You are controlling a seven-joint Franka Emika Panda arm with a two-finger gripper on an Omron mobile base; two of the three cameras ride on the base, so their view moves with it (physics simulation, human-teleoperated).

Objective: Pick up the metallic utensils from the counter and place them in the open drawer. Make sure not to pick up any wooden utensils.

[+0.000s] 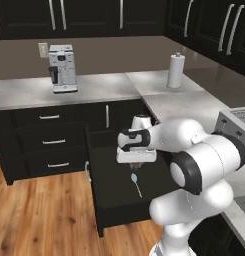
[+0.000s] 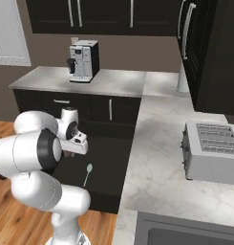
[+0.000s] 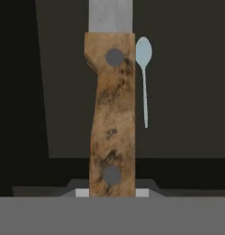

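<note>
Hanging over the open black drawer (image 1: 114, 200), the arm carries the knife (image 3: 111, 114) with the claw (image 1: 136, 162) closed on its brown handle, blade pointing toward the cabinets, just beside the silvery spoon (image 1: 136, 183) already lying on the floor, both long axes roughly parallel.

Wood floor (image 1: 39, 210), black cabinets (image 1: 44, 140), taupe wall (image 1: 104, 55).

Below me the wide black drawer (image 1: 101, 200) stands pulled out, and on its dark floor lies one small silvery spoon (image 1: 136, 184), bowl toward the cabinets, handle toward the drawer's near side, well clear of the walls.
</note>
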